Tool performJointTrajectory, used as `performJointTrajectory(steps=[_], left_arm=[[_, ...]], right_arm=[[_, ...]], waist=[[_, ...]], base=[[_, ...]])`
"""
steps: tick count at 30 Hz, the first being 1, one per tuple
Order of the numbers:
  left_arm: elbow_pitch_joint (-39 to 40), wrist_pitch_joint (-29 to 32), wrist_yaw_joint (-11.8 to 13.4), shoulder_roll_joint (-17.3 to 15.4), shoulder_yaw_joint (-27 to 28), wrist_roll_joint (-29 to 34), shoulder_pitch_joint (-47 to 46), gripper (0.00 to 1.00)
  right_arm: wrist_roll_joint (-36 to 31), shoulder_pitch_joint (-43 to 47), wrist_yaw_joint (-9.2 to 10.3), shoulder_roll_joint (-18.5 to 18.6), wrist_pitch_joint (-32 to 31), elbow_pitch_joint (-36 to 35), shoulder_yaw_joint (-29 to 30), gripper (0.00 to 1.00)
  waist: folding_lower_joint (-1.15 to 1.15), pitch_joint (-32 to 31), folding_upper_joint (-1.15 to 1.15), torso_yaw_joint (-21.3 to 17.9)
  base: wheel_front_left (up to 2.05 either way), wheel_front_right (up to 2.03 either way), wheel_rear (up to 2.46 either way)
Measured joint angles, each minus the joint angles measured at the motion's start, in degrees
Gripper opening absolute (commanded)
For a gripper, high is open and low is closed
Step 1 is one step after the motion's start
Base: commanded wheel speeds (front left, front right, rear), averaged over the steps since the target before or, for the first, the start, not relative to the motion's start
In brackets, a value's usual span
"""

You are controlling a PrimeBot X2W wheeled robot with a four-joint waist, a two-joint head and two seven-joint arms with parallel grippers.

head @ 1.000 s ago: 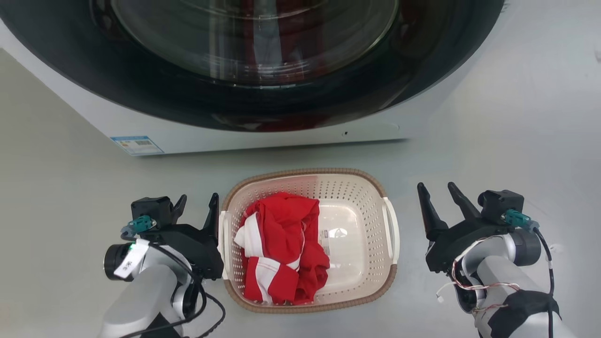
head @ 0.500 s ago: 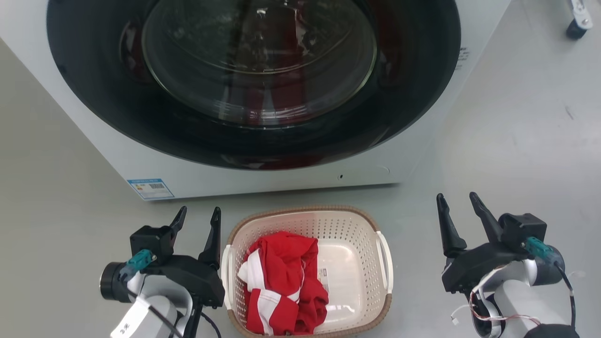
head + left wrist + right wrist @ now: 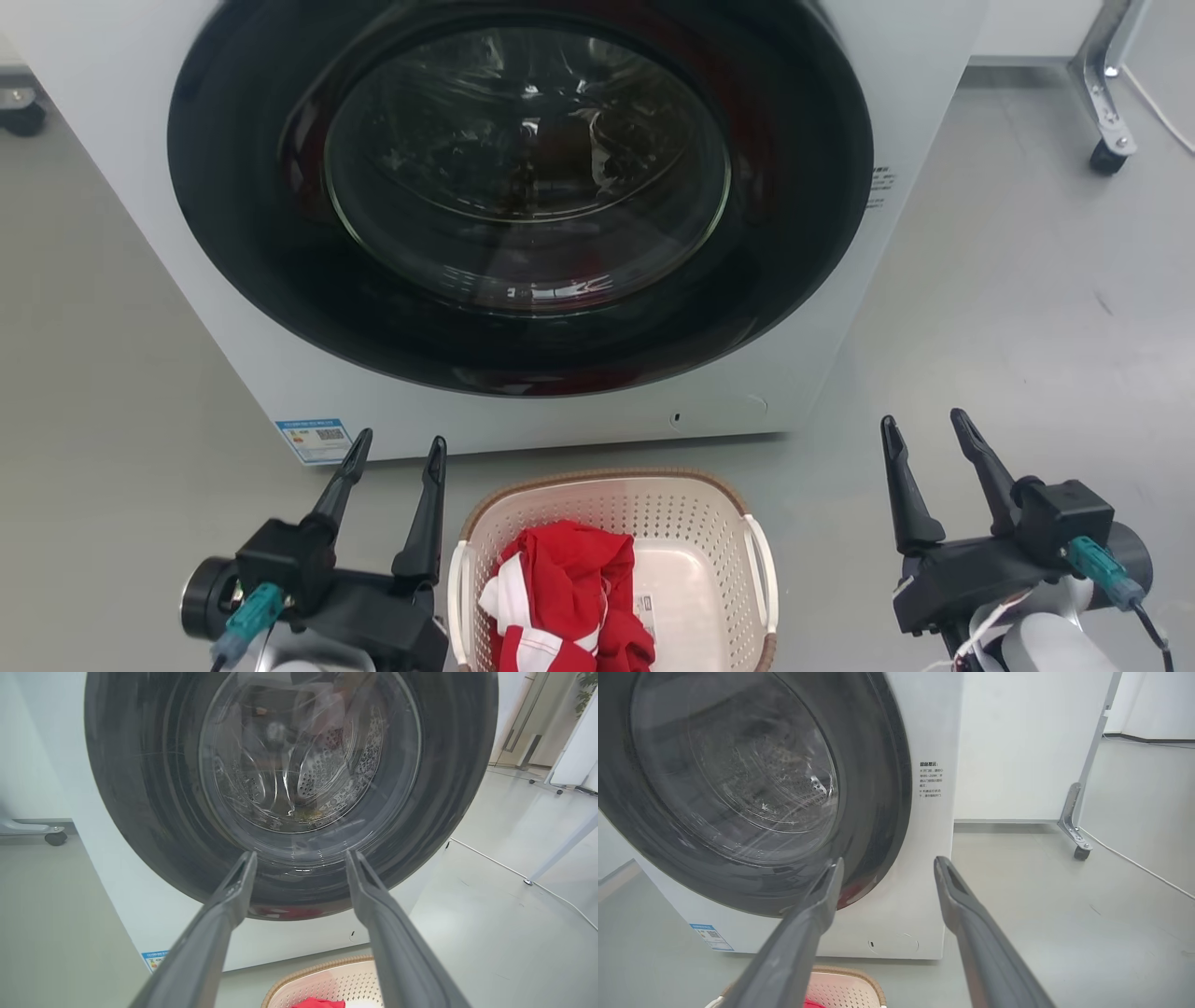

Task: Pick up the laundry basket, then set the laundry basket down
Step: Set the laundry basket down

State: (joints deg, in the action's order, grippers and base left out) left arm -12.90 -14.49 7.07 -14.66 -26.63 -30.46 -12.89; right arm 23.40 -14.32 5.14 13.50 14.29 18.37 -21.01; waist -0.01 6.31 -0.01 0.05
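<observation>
on the floor (image 3: 980, 327), close before the washing machine (image 3: 523, 215), sits the laundry basket (image 3: 653, 513), between the two arms. the left jaws stand apart and empty, their fingers (image 3: 422, 523) pointing toward the machine just beside the basket's left handle; whether they touch it i cannot tell. the right jaws also stand apart and empty, their fingers (image 3: 904, 504) raised well off the basket's right side. a red and white garment (image 3: 569, 597) lies bunched in the basket's left half. the head view's bottom edge cuts off the basket's near half and most of both arms. each wrist view catches a sliver of the brown rim below the fingers. what lies behind the machine's glass door is dim and hard to make out.
</observation>
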Motion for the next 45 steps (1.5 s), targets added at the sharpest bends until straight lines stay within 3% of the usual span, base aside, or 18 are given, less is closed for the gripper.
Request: performJointTrajectory(steps=[16,45], left_arm=[[9.28,0.0,0.05,1.45,8.02,6.48,12.26,1.0],[11.41,5.25,0.05,5.56,12.68,10.61,17.19,1.0]], right_arm=[[-3.11,10.61,1.51,0.68,0.01,-10.29,3.49,1.0],[-8.14,16.06,2.01,-1.3,-0.02,-14.55,7.66,1.0]], waist=[[0.0,-3.76,0.0,-0.29],[0.01,-4.12,0.01,-0.52]], base=[[0.0,0.0,0.0],[0.0,0.0,0.0]])
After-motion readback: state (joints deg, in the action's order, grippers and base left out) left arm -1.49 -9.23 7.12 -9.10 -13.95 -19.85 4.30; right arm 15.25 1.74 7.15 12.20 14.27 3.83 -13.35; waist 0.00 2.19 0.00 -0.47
